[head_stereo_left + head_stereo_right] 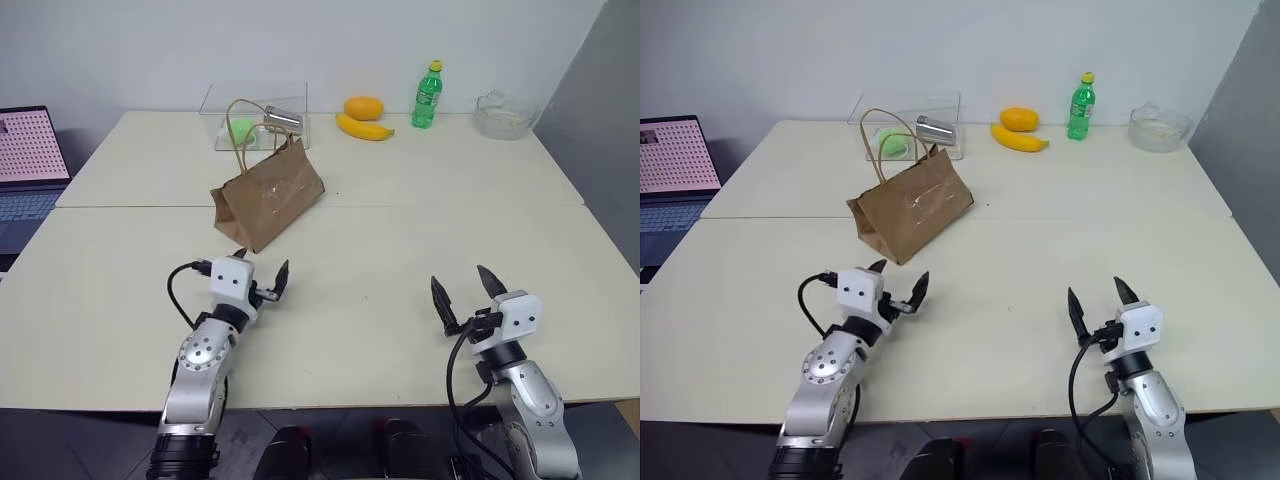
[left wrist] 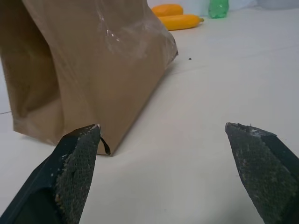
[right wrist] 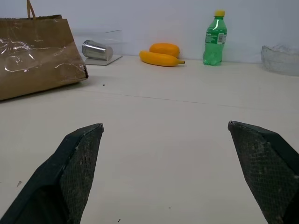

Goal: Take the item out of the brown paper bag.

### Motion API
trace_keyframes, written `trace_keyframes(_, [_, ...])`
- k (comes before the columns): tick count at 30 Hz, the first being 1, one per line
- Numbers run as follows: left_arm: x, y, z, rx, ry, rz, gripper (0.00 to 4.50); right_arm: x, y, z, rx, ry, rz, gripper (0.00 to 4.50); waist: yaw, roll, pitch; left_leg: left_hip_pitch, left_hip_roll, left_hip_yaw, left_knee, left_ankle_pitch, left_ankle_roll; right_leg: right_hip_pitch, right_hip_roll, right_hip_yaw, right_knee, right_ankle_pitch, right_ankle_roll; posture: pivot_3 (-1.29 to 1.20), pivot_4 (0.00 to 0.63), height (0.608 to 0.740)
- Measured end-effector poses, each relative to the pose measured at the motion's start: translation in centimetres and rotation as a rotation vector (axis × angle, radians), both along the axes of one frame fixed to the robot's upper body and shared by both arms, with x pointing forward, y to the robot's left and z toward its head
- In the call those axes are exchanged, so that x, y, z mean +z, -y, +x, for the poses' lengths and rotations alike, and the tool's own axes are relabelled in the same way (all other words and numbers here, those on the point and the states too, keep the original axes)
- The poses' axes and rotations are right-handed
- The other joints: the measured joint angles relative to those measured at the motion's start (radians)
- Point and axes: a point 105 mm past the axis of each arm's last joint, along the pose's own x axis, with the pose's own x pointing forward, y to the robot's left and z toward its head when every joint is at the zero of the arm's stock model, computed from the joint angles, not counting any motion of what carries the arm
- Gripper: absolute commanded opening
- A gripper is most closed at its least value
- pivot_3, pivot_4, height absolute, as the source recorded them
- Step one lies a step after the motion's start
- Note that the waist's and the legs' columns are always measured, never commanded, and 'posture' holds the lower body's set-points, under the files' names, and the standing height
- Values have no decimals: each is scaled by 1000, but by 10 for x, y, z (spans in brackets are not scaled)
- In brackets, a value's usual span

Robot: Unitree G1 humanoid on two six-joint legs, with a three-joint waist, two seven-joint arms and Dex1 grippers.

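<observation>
At the far left edge, well away from the left claw (image 1: 262, 278), an open laptop (image 1: 30, 165) sits beside the table (image 1: 400, 210). The left arm reaches forward low over the table's near part, forearm angled slightly inward, wrist level, its claw pointing ahead. The two black fingers (image 2: 77, 163) stand released, spread wide with nothing between them. Directly ahead of this claw, close but apart from its tips, stands the brown paper bag (image 1: 268, 193), crinkled, leaning, its near lower corner just beyond the left finger in the left wrist view. Its tan loop handles (image 1: 241, 125) rise at the top. The bag's mouth faces away, so its inside cannot be seen and the item cannot be made out; whether it lies within cannot be told.

Beyond the bag, farther from the left claw, a clear plastic box (image 1: 255, 115) holds a silver can (image 1: 283, 120) lying on its side and something green (image 1: 245, 127).

To the right, the right arm comes up from the table's near edge, wrist tipped slightly upward. The right claw (image 1: 465, 292) is likewise released, fingers (image 3: 79, 158) splayed apart over bare table. Far ahead of it, by the back edge, lie an orange fruit (image 1: 363, 107) and a banana (image 1: 364, 127) touching or nearly so, then a green soda bottle (image 1: 427, 95) upright, and farthest right a clear glass bowl (image 1: 505, 113).
</observation>
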Motion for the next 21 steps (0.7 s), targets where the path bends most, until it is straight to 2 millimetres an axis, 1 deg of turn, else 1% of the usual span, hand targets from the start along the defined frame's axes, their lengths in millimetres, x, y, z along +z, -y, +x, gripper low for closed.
trace_keyframes(3, [0,2,0,-17,-4,-19,4486,-1,0,0,0,-6,0,4500,0,0,0,0,0,0,0,0,0,0,0,0,0,0,0,0,150,740])
trace_keyframes(6, [6,3,2,-31,11,-58,4486,-1,0,0,0,-6,0,4500,0,0,0,0,0,0,0,0,0,0,0,0,0,0,0,0,150,740])
trace_keyframes(9, [10,-3,3,-17,13,-79,4486,0,0,0,6,-3,-6,4500,0,0,0,0,0,0,0,0,0,0,0,0,0,0,0,0,150,740])
trace_keyframes(12, [19,-4,2,-23,41,-85,4486,8,-6,3,50,11,-23,4500,-1,0,1,0,0,0,0,0,0,0,0,0,0,0,0,0,150,740])
trace_keyframes(15, [41,-1,1,-78,87,-97,4486,31,-20,9,120,53,12,4500,-1,0,1,0,0,-1,0,0,0,0,0,0,0,0,0,0,150,740])
trace_keyframes(18, [76,-7,12,-115,142,-95,4486,58,-40,12,251,96,10,4500,-1,0,1,0,0,-1,0,0,0,0,0,-1,0,0,0,0,150,740])
trace_keyframes(19, [89,-12,15,-123,159,-95,4486,63,-47,11,301,95,-5,4500,-2,0,1,-1,0,-1,0,0,0,0,0,-1,0,0,0,0,150,740])
trace_keyframes(21, [105,-18,20,-144,178,-85,4486,68,-56,10,376,76,-16,4500,-2,0,1,-1,0,-1,0,0,0,-1,0,-1,-1,0,0,0,150,740])
